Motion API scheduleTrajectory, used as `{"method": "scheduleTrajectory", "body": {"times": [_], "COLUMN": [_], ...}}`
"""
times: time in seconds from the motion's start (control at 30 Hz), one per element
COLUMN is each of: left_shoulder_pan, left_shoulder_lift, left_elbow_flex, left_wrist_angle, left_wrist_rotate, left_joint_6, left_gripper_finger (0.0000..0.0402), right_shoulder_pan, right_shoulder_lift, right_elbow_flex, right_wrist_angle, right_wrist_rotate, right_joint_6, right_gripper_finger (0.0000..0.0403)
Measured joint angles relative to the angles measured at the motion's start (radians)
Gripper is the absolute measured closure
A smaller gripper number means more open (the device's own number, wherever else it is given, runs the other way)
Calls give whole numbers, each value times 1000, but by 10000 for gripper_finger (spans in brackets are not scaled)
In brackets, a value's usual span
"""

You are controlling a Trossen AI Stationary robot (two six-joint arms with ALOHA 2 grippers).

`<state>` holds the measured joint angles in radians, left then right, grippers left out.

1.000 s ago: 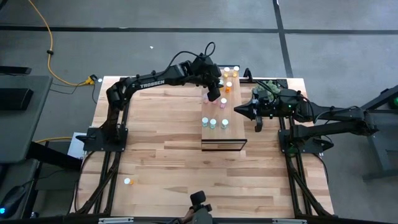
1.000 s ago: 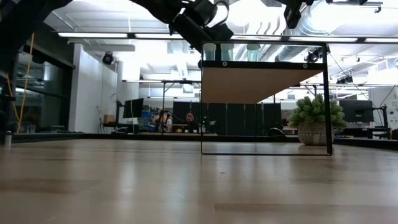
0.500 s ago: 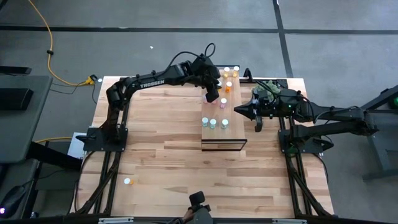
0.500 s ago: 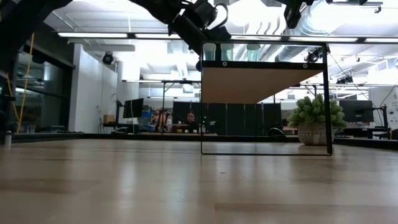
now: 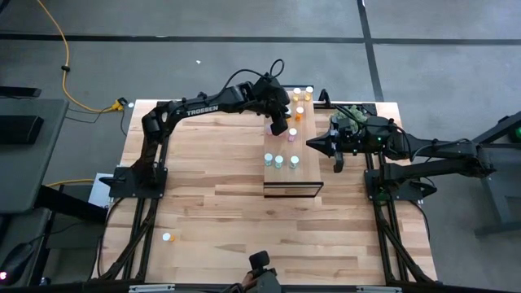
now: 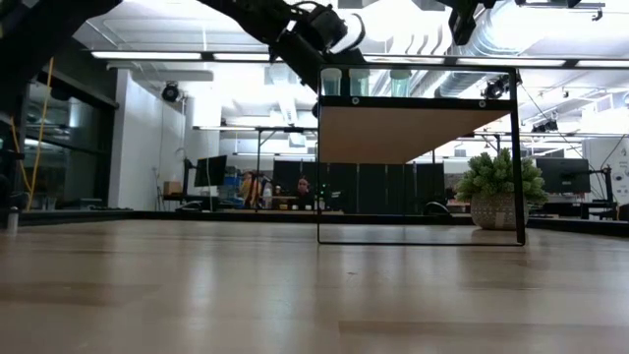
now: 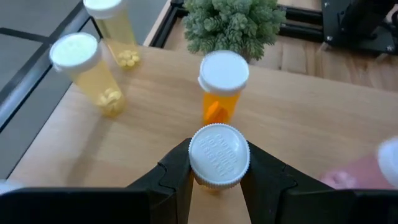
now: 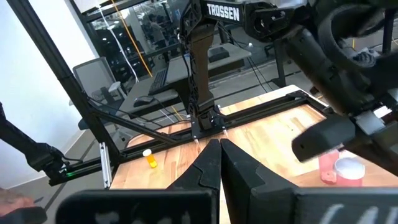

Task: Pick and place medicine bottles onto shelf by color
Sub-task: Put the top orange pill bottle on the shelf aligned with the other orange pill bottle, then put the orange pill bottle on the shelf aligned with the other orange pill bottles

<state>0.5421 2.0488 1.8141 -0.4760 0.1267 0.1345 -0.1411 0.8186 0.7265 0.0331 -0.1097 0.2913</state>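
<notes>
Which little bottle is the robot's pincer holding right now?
The white-capped bottle pinched in the left pincer. It's the only one squeezed between fingers; the orange bottle and two yellow bottles stand free on the shelf.

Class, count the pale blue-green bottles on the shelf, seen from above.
3, in a row across the shelf: left bottle, middle bottle, right bottle. The left arm may hide others.

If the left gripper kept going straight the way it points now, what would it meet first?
The left gripper, shut on a white-capped bottle, points down at the shelf. It would probably meet the shelf's board first, just short of the orange bottle; depth is unclear.
</notes>
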Motion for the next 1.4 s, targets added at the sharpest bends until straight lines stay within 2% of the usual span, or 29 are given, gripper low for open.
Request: {"method": "scheduleTrajectory", "body": {"times": [0.43,0.8,0.93,1.17,1.4], "left_shoulder_pan": [-8,-6,-6,-3,-3], "left_shoulder_lift": [4,4,1,-1,-2], "left_elbow_flex": [4,5,11,118,297], "left_wrist_angle": [30,30,30,-70,-213], "left_wrist_rotate": [-18,-15,-6,19,18], "left_joint_6": [0,-31,-46,-50,-35], "left_gripper_finger": [295,192,167,150,151], "right_shoulder_pan": [0,0,0,0,0], "right_shoulder_lift": [0,0,0,0,0], "right_elbow_flex": [0,0,0,0,0], "right_wrist_angle": [0,0,0,0,0], "right_wrist_rotate": [-4,-4,-4,-3,-3], "right_joint_6": [17,18,18,17,-2], "right_gripper_finger": [403,403,403,403,403]}}
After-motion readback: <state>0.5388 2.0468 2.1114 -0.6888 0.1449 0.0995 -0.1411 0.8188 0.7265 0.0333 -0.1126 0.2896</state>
